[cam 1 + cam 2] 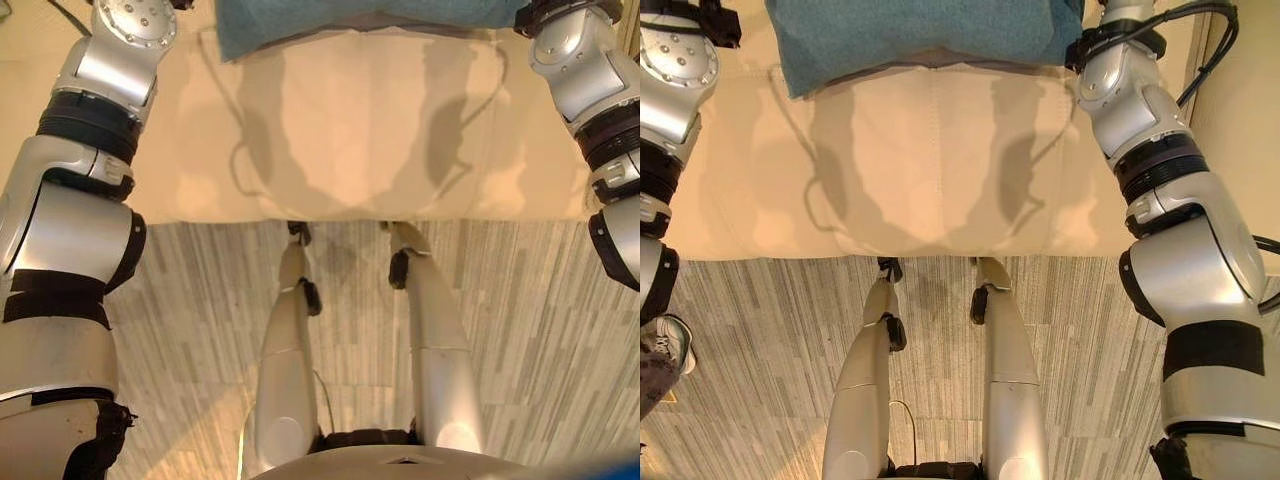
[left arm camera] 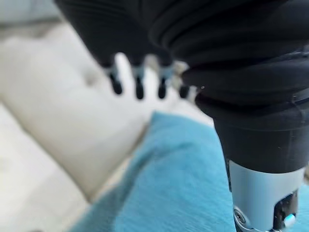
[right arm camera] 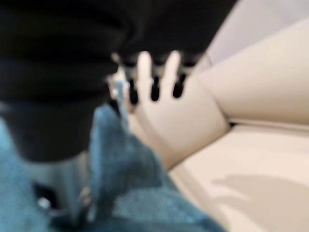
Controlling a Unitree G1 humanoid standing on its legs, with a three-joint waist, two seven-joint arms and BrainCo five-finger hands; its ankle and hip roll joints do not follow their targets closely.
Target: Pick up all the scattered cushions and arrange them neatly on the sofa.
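cushion [image 1: 920, 35]: teal, nubby woven fabric, soft rectangle lying on the cream sofa [image 1: 930, 170] seat | sofa: smooth beige upholstery, stitched seams | left hand [image 2: 140, 87]: fingers straight, above cushion | right hand [image 3: 154, 87]: beside cushion's edge, grip cannot be told | floor [image 1: 770, 340]: grey striped carpet

Soft cloths, matt all over.
You see a teal, coarse-woven cloth cushion [image 1: 920, 35] beside the dark fingertips [image 2: 137, 87], on a smooth cream fabric sofa [image 1: 340, 130]; grey striped matt floor [image 1: 1080, 330].
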